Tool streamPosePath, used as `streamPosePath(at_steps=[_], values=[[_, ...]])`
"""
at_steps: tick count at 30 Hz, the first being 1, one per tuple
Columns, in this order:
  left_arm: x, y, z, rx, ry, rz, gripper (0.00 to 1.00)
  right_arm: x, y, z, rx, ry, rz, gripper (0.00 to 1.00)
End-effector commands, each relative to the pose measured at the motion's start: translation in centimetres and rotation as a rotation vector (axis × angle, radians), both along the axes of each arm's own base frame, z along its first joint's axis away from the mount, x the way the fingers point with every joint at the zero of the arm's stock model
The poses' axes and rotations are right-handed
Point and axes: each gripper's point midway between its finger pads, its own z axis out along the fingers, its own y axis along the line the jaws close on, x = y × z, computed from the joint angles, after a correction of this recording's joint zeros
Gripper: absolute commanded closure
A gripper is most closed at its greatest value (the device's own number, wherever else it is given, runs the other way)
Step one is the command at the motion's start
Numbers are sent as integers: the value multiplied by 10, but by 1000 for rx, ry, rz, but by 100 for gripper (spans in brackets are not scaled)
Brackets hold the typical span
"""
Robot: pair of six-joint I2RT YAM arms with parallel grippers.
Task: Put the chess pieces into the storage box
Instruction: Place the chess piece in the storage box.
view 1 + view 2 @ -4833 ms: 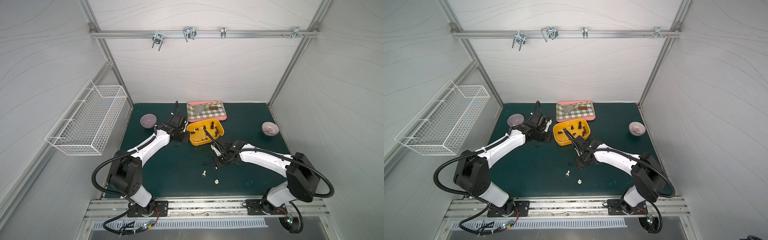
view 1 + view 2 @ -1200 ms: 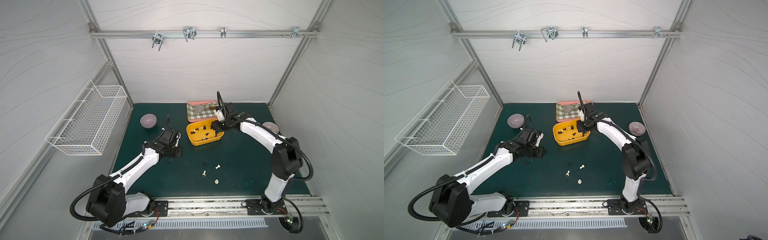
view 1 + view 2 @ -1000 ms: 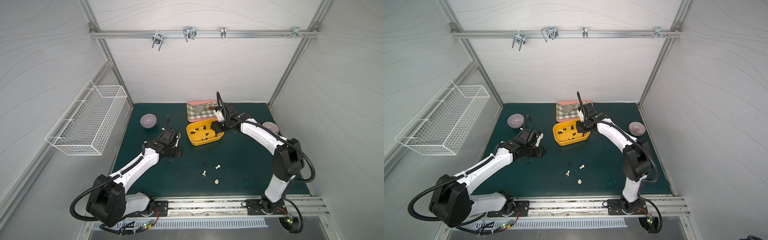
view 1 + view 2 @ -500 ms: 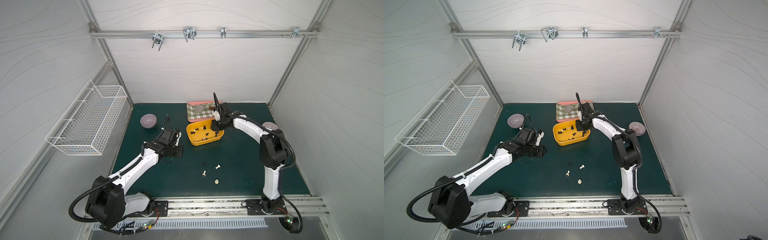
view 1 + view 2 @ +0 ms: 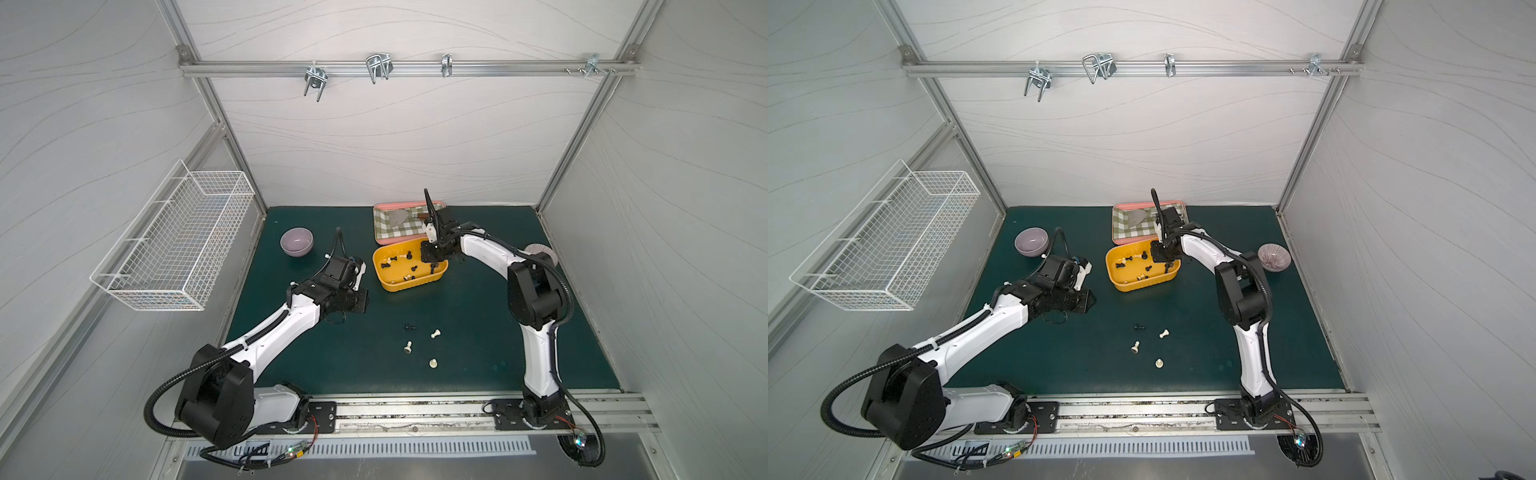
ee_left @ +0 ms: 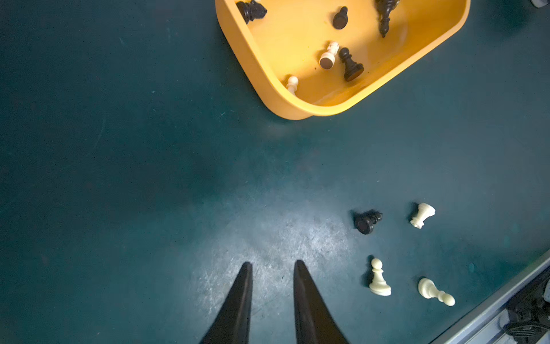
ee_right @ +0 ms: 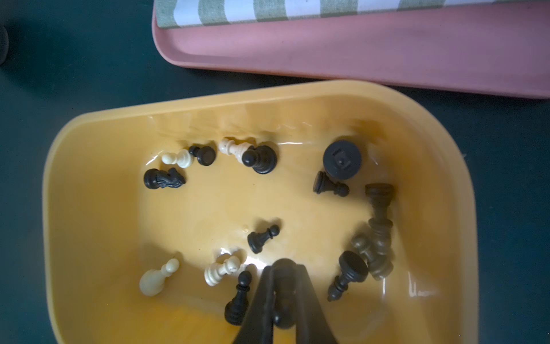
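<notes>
Black piece (image 7: 282, 290), apparently pinched in right hand (image 7: 284, 267), hangs above storage box (image 7: 89, 184).

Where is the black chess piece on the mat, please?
Both top views show the black piece centrally, beside three white pieces, in front of the box.

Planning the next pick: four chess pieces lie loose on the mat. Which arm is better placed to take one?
Left. The left gripper hangs empty, jaws apart, over the mat beside the loose pieces. The right gripper is shut on a dark piece above the storage box.
</notes>
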Motion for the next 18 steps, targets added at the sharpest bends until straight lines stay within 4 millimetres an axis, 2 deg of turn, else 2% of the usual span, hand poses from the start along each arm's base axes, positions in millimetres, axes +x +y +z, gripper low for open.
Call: streamPosePath(at_steps=[1,8,18], values=[[7,-11,6,-37,-34,-31,74,11,-2,5,2,-31,-22,89],[5,-13,-5,-35,6,-42,74,21,4,6,21,-32,-27,88],[7,-14,-3,-27,10,-54,74,35,13,-1,26,-25,-26,87]])
